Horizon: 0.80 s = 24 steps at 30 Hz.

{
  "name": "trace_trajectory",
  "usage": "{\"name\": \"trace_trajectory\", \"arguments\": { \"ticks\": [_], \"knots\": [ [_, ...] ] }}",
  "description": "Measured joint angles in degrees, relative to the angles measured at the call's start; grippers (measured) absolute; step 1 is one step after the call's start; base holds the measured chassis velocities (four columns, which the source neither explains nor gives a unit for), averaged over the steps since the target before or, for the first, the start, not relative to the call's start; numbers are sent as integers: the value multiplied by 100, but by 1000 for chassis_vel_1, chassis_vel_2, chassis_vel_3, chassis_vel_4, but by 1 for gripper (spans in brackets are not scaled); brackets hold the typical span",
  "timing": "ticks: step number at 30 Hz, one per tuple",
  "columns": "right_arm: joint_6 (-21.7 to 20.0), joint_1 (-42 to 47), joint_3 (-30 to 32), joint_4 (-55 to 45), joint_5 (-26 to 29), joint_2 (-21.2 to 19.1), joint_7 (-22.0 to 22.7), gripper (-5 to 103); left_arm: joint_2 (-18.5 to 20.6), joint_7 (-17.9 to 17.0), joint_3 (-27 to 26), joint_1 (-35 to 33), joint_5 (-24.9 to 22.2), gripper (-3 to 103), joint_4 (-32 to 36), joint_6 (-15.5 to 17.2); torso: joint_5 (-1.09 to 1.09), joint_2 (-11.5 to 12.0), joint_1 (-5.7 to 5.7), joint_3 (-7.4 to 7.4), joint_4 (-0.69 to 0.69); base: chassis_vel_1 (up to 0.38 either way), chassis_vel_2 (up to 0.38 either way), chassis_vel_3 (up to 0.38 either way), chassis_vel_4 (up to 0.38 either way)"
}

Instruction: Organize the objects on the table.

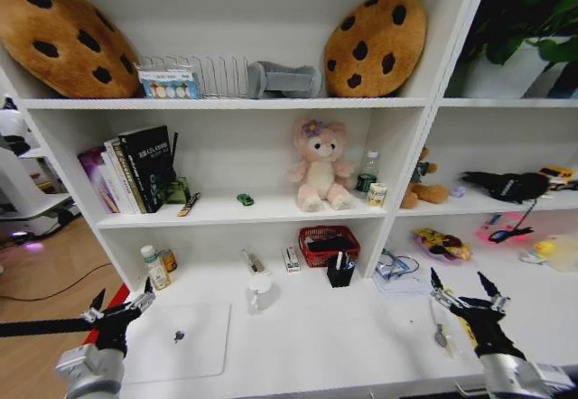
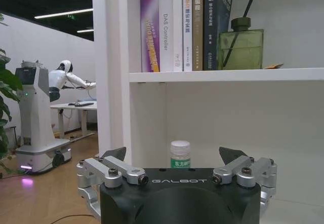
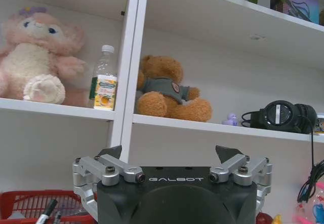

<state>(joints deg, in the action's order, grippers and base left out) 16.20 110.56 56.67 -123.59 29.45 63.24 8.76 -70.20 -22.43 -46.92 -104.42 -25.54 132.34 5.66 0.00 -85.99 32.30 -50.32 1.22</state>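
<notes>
A closed silver laptop (image 1: 176,340) lies on the white table (image 1: 316,336) at the front left. Just left of it, my left gripper (image 1: 122,304) hovers open over the table's edge, holding nothing. Its wrist view shows the left gripper (image 2: 173,155) open, facing a white-capped bottle (image 2: 180,155). My right gripper (image 1: 465,289) hangs open and holds nothing above the table's right side, with a yellow strip (image 1: 467,329) partly hidden under it. The right gripper (image 3: 169,153) faces the shelves. Pens stand in a black holder (image 1: 340,271). A tiny green toy car (image 1: 244,199) and a small can (image 1: 377,194) sit on the shelf.
A white shelf unit (image 1: 262,103) rises behind the table with books (image 1: 135,169), a pink plush (image 1: 321,164), a brown teddy (image 3: 169,95), headphones (image 3: 278,116) and cookie cushions (image 1: 375,45). A red basket (image 1: 329,244) and a bottle (image 1: 155,268) stand at the table's back.
</notes>
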Motion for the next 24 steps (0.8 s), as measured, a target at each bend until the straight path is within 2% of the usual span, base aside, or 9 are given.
{"name": "trace_trajectory", "arguments": {
  "ticks": [10, 12, 17, 24],
  "knots": [
    [0, 1, 0, -1, 0, 1, 0, 100, 1, -1, -2, 0, 0, 100, 0, 0, -5, -1, 0, 1, 2, 158, 143, -145, -149],
    [0, 0, 0, -1, 0, 1, -1, 100, 0, -2, -2, 0, 0, 100, 0, 0, -1, 0, 0, 0, -3, 51, 16, -15, -9],
    [0, 0, 0, 0, 0, 1, 0, 100, 0, -1, -1, 0, 0, 100, 0, 0, 1, 0, 1, 0, 1, -12, -14, 18, 13],
    [0, 0, 0, 0, 0, 0, 0, 100, 0, 0, 0, 0, 0, 100, 0, 0, 0, 0, 1, 0, -1, 22, -53, -19, 50]
  ]
}}
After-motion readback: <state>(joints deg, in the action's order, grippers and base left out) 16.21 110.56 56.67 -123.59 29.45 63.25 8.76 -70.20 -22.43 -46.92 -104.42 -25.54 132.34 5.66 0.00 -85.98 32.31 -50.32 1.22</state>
